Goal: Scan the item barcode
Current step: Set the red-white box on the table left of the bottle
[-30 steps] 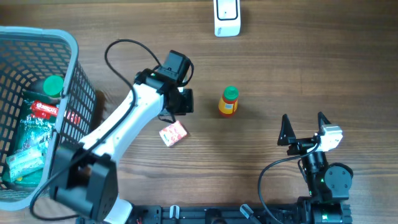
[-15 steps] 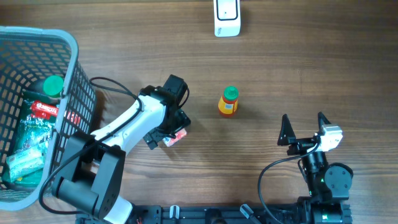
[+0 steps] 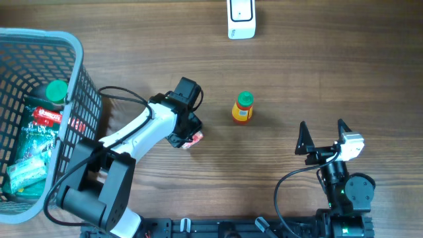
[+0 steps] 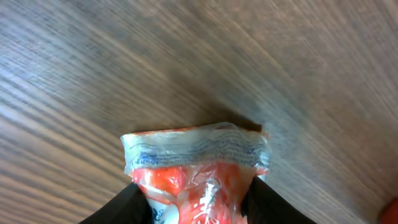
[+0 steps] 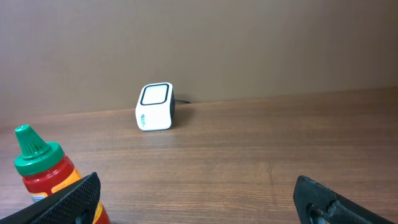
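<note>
Wood-grain tabletop is filling every view, with a plain brown wall behind it in the right wrist's picture. Over on the near-left, the left arm (image 3: 135, 135) is lying stretched towards the middle with its wrist bent down. Its left gripper (image 3: 187, 138) is clamping a small red-and-clear sachet (image 3: 194, 139) down at table level. From the wrist camera, both dark fingers (image 4: 127, 204) are pressing the sachet's (image 4: 199, 155) sides, its crimped edge pointing away. Print on it is showing only as a blur.

Near-right, the right gripper (image 3: 322, 125) is sitting well above the table by its base, jaws spread wide and free. At the far edge the white scanner (image 3: 241, 18) is standing well apart from the sachet, and a small blue mark on its face (image 5: 155, 107) is too tiny to read. Between them a red sauce bottle (image 3: 243, 108) with a green cap is standing upright, label unreadable. Far left, the grey basket (image 3: 74, 73) is holding a green packet (image 3: 30, 142) with a red label, lettering illegible.
</note>
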